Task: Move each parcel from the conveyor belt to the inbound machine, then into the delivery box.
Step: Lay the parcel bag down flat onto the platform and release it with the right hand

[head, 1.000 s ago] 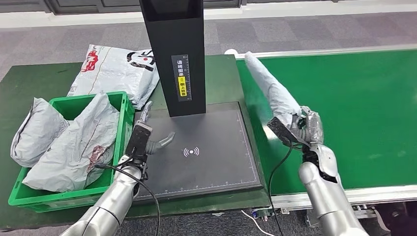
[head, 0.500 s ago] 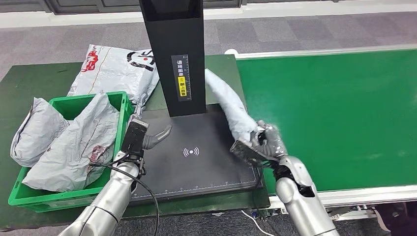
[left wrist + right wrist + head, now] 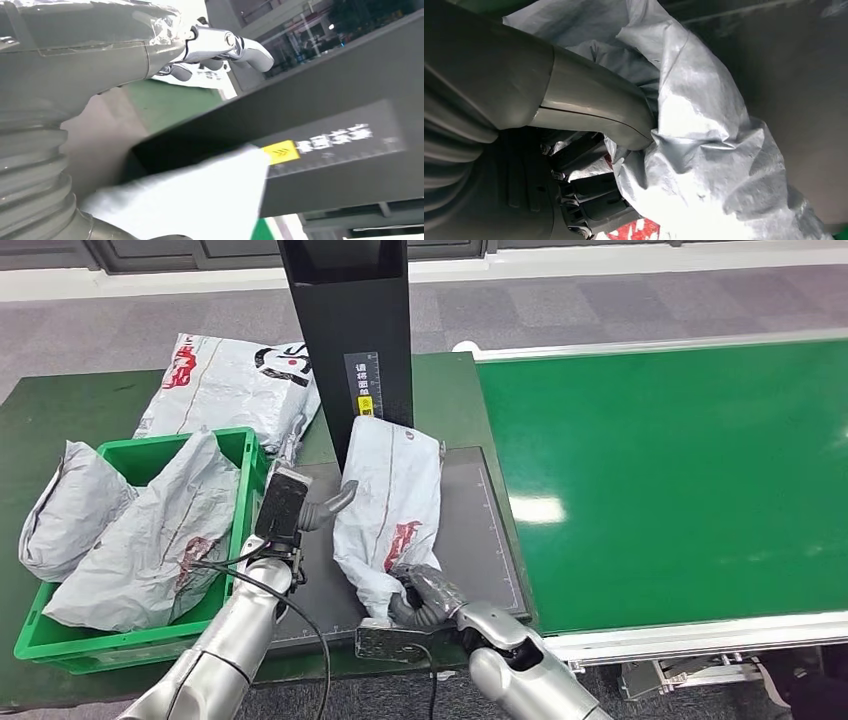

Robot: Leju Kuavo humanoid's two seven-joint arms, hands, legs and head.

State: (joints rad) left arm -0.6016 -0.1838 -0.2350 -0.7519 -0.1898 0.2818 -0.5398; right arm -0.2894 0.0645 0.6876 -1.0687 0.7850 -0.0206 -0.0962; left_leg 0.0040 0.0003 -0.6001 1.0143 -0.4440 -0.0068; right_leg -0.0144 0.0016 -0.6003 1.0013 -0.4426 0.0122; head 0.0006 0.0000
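So we've swung the parcel (image 3: 390, 505) off the conveyor belt (image 3: 680, 470) and it's now held tilted up above the inbound machine (image 3: 480, 530) pad, top edge in front of the post. Our right hand (image 3: 425, 595) still pinches its near corner; left hand (image 3: 300, 510) hovers beside it, fingers spread. Green delivery box (image 3: 245, 455) comes next, we reckon.
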